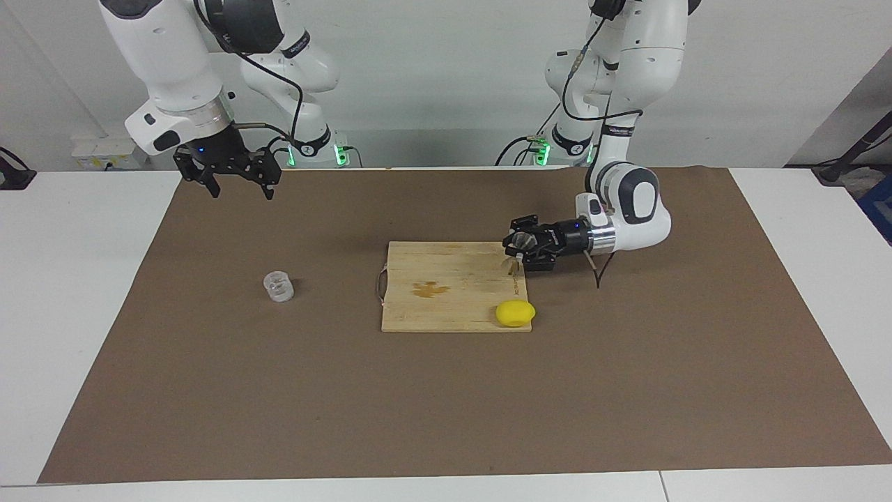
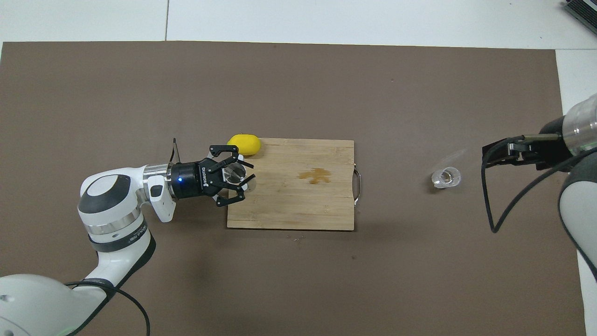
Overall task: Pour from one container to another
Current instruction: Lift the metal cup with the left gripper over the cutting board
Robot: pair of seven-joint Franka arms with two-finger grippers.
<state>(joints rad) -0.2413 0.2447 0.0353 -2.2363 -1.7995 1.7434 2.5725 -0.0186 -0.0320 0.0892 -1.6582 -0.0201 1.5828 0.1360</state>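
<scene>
While gripped in the left gripper over the wooden cutting board's edge at frame centre, small silver hourglass metal jigger not near short clear glass cup, centre-left. Right gripper waiting upper left, fingers spread. No pouring begun.

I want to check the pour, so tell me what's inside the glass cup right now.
The glass cup stands alone on the brown mat, toward the right arm's end. Through its clear walls nothing definite shows inside; whether it holds any liquid cannot be told. Nothing covers its mouth.
</scene>
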